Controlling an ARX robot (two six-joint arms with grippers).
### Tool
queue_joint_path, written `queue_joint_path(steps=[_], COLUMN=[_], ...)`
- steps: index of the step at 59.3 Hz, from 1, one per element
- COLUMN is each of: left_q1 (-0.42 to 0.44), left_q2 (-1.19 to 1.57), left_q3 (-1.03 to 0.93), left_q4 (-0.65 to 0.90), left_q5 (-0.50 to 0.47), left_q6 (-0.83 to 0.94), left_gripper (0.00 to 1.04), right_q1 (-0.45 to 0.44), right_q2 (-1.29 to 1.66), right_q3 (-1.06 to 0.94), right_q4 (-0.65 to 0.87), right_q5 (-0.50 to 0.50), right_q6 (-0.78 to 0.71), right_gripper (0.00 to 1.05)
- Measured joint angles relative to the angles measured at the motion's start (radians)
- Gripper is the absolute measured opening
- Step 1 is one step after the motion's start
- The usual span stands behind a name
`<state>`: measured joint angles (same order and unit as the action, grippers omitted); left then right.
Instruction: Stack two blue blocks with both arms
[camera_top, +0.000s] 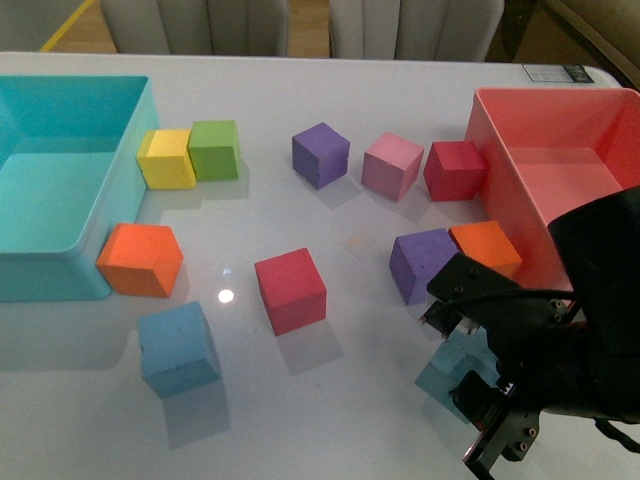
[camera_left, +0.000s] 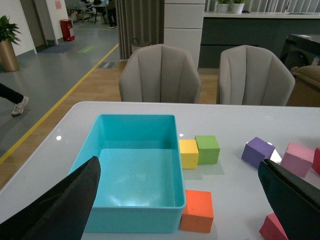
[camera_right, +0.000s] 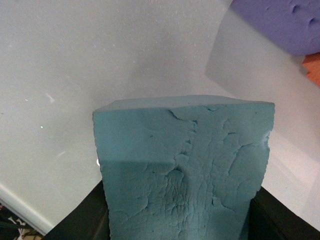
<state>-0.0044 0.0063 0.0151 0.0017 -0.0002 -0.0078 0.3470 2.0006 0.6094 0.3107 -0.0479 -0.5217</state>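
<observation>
Right gripper (camera_top: 480, 375) — fingers (camera_right: 82, 220) clamped on opposite faces of the held blue block (camera_right: 182, 165), whose pitted, creased face fills the right wrist view. In the front view this block lies at the near right of the table (camera_top: 350, 420), partly hidden by the right arm (camera_top: 590, 330). Whether it rests on the table or hangs just above it cannot be told.

Just beyond it: near purple cube (camera_top: 422, 262) and right orange cube (camera_top: 487, 247), touching each other, the orange one against the red bin (camera_top: 500, 170).

Left gripper (camera_left: 177, 165) — fingers (camera_left: 65, 205) spread wide, nothing between them, facing the turquoise bin (camera_left: 132, 122).

Free blue block (camera_top: 178, 348) — near left of the table, flat on its surface, untouched, well apart from the held one.

Beyond it: left orange cube (camera_top: 140, 258), against the turquoise bin's near corner.

Between the two blue blocks, a little farther back: red cube (camera_top: 291, 290).

Far row, left to right: yellow cube (camera_top: 166, 158) beside the turquoise bin and touching the green cube (camera_top: 214, 149); far purple cube (camera_top: 321, 154); pink cube (camera_top: 392, 165); crimson cube (camera_top: 455, 170) beside the red bin.

Past the table: two grey chairs (camera_left: 160, 75).
</observation>
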Motion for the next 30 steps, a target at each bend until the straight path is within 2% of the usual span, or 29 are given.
queue_joint_path(steps=[13, 30], left_q1=[0.0, 0.0], left_q2=[0.0, 0.0], left_q3=[0.0, 0.0], left_q4=[0.0, 0.0], left_q5=[0.0, 0.0], left_q6=[0.0, 0.0], left_gripper=[0.96, 0.96], right_q1=[0.019, 0.089], right_q2=[-0.152, -0.06], right_q3=[0.055, 0.339], right_q4=[-0.06, -0.144], right_q5=[-0.024, 0.024], right_q6=[0.055, 0.203], right_gripper=[0.46, 0.45])
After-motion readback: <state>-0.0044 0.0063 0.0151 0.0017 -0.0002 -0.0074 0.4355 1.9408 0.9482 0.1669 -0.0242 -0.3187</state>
